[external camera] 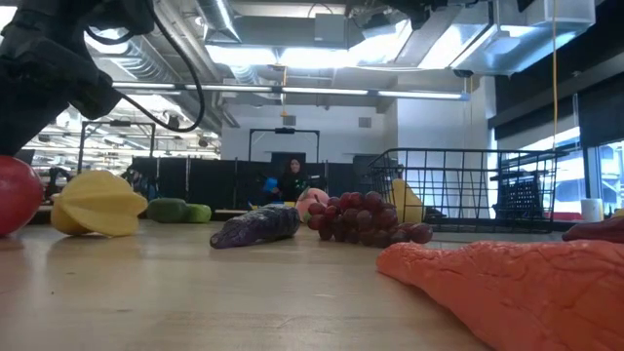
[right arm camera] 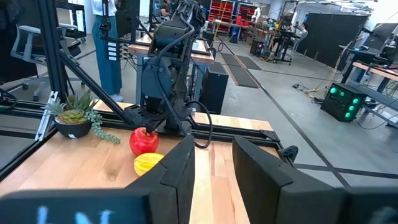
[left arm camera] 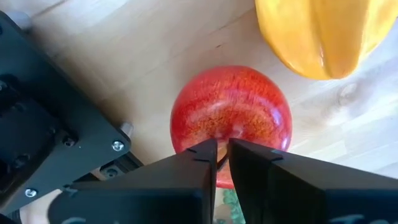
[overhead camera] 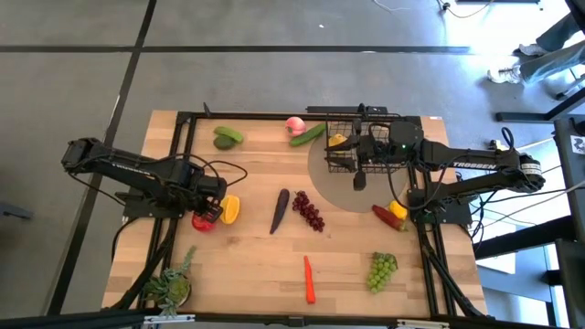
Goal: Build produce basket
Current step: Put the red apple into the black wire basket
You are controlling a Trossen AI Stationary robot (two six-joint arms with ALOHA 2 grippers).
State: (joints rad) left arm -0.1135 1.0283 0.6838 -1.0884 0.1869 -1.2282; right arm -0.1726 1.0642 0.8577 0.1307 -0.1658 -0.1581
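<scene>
Leftward on the light wooden table (overhead camera: 256, 265): left gripper (left arm camera: 222, 149) right over the round red toy fruit (left arm camera: 230, 118), dark fingers (left arm camera: 193, 168) pressed almost together with only a thin slit between, tips at the fruit's top. Cannot tell whether anything is pinched there. Just beside the red fruit, a ribbed yellow toy star fruit (overhead camera: 230, 209).

Across the table, right gripper (right arm camera: 211, 168) held above the black wire-mesh rectangular basket (overhead camera: 352, 123) — fingers spread part way, nothing between them. Inside the basket, one yellow piece (overhead camera: 338, 141). Outside it, loose on the table: purple eggplant (overhead camera: 279, 210), dark grapes (overhead camera: 309, 212), orange carrot (overhead camera: 310, 280), green grapes (overhead camera: 382, 270) — all well apart from the basket.
</scene>
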